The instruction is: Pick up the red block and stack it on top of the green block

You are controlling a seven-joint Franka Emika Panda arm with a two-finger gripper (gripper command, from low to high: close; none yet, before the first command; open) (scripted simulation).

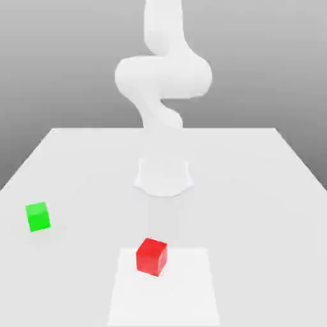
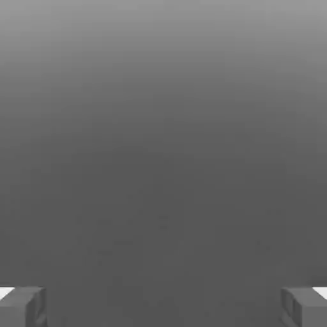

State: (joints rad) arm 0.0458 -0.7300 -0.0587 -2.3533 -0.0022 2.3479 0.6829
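The end effector (image 2: 163, 308) is spread wide, with nothing between its fingers. The white arm (image 1: 163, 76) rises from the worktop (image 1: 243, 191). Toward the exterior view's left sits the green block (image 1: 38, 217); the red block (image 1: 152, 257) is nearer, over the edge of a pale patch (image 1: 166, 297)

You won't find any readable text, label, brand, number or sign in either the exterior view or the hand view.
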